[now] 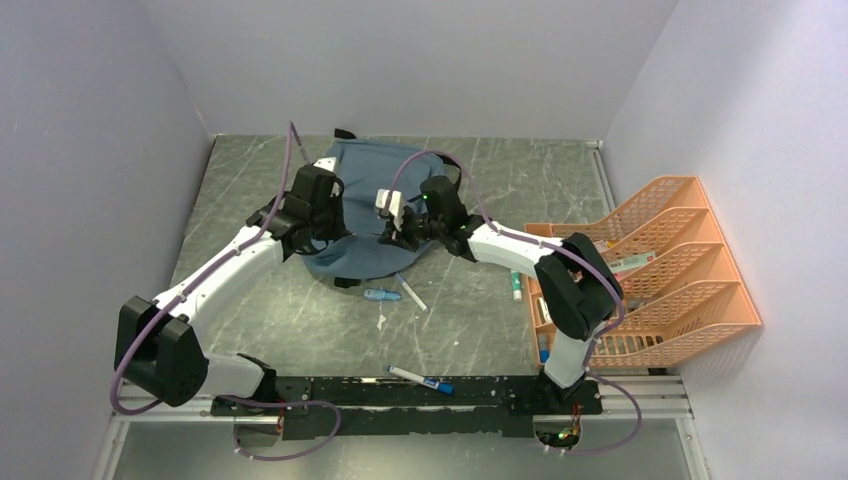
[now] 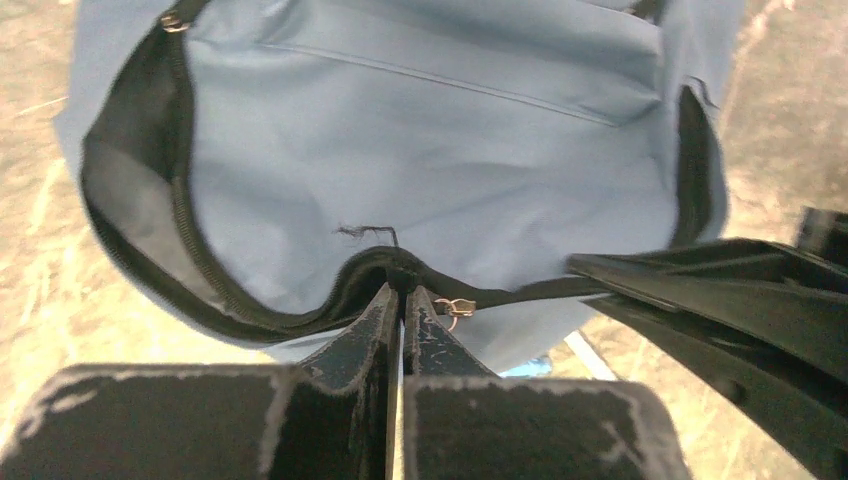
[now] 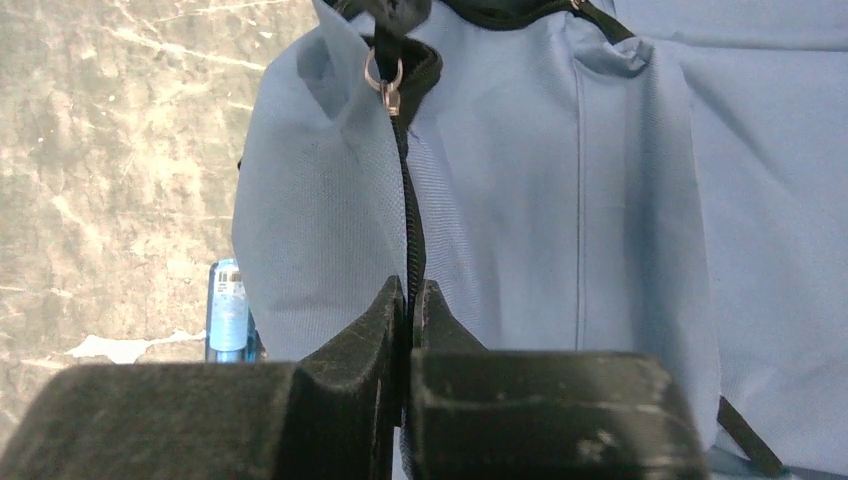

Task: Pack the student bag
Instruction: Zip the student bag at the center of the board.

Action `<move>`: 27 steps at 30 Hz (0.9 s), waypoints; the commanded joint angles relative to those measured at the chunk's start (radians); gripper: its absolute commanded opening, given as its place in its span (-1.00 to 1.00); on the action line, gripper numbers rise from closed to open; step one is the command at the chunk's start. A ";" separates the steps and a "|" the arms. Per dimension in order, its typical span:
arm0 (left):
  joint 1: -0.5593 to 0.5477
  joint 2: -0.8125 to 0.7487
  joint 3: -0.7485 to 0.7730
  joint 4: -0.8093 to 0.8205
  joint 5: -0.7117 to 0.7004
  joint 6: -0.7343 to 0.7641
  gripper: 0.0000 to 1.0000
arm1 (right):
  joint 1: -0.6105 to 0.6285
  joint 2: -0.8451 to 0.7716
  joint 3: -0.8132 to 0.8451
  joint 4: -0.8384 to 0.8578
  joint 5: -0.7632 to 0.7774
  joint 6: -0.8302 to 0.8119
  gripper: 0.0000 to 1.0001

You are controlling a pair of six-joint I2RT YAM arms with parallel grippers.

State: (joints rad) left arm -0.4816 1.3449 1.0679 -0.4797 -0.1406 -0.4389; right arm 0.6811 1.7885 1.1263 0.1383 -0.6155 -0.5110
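The student bag (image 1: pixel 365 175) is a grey-blue fabric backpack lying at the back middle of the table. Its main opening gapes in the left wrist view, with the blue lining (image 2: pixel 420 150) showing. My left gripper (image 2: pixel 403 288) is shut on the black zipper edge of that opening, next to a metal zip pull (image 2: pixel 455 308). It sits at the bag's left front (image 1: pixel 328 232). My right gripper (image 3: pixel 410 295) is shut on the bag's black zipper seam below a ring-shaped pull (image 3: pixel 383 78). It stands at the bag's front middle (image 1: pixel 396 237).
An orange mesh tray rack (image 1: pixel 660 270) with several items in it stands at the right. Loose on the table lie a blue tube (image 1: pixel 382 295), a white pen (image 1: pixel 411 292), a blue-capped marker (image 1: pixel 421 380) by the arm bases, and a small item (image 1: pixel 516 285) beside the rack.
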 commanded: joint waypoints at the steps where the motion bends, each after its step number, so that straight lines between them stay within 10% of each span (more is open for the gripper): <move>1: 0.069 -0.015 0.024 -0.068 -0.177 -0.005 -0.90 | -0.044 -0.039 -0.040 -0.015 0.050 0.005 -1.00; 12: 0.160 -0.038 0.069 -0.187 -0.416 -0.109 -0.90 | -0.097 -0.097 -0.092 0.017 0.125 0.032 -1.00; 20: 0.190 -0.025 0.084 -0.116 -0.323 -0.067 -0.90 | -0.116 -0.138 -0.113 0.044 0.207 0.091 -0.98; 27: 0.174 -0.001 0.037 0.032 -0.031 0.008 -0.90 | -0.099 -0.205 -0.041 -0.019 0.104 0.136 0.05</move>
State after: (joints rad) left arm -0.3122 1.3411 1.1194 -0.5488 -0.2943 -0.4911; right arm 0.5846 1.6329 1.0309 0.1524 -0.5049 -0.3977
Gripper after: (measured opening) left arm 0.052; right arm 0.463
